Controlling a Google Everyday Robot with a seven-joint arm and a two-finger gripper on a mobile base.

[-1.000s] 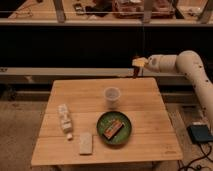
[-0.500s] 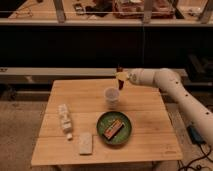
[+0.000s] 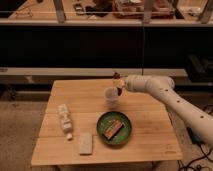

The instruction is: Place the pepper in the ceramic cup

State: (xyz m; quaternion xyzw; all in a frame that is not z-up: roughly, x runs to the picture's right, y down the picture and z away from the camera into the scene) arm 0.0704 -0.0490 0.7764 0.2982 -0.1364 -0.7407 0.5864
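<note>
Arm (image 3: 167, 94) enters from lower right, white forearm slanting up-left over the table's (image 3: 80, 95) right edge. The pincer (image 3: 118, 86) sits just above the cup's (image 3: 111, 97) right rim, clamped on the pepper (image 3: 120, 92), which hangs beside that rim. Table is light wood planks, also carrying a green plate (image 3: 128, 121) with an orange-brown bar (image 3: 113, 130), a white bottle (image 3: 64, 119) lying on its side and a pale block (image 3: 86, 143); dark shelving behind.
</note>
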